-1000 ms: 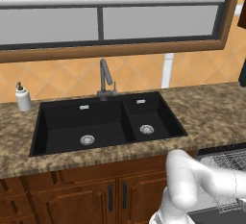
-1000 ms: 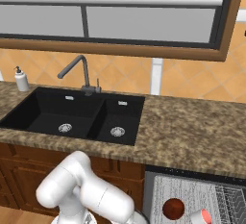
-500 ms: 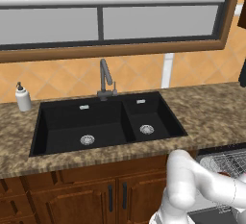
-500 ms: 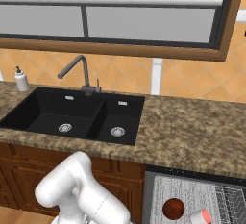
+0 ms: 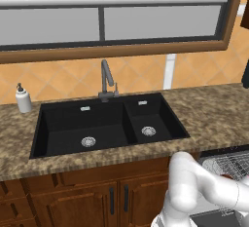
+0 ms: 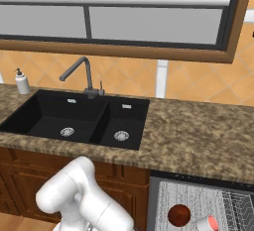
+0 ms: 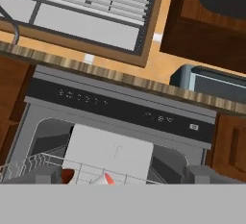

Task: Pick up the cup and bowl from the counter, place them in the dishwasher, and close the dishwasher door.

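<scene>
Since the bowl [image 6: 178,215] and cup [image 6: 207,223] already sit in the dishwasher [image 7: 115,122] rack just ahead of the wide-open, empty tool [image 7: 120,174], only the door's left. It's probably a stiff, hinged, fairly heavy panel, so I'd push up at its outer edge, away from the hinge.

The surface [image 5: 209,114] is speckled brown-and-tan granite with a dull polish, and the sink [image 5: 104,123] set in it is matt black with small shiny metal drains, under a dark grey metal faucet [image 5: 106,77]. The cabinets [image 5: 87,197] below are smooth brown wood with dark handles. The dishwasher [image 7: 120,122] shows a glossy black control strip and a grey wire rack [image 5: 228,165], and the soap dispenser [image 5: 22,99] looks like white plastic.
</scene>
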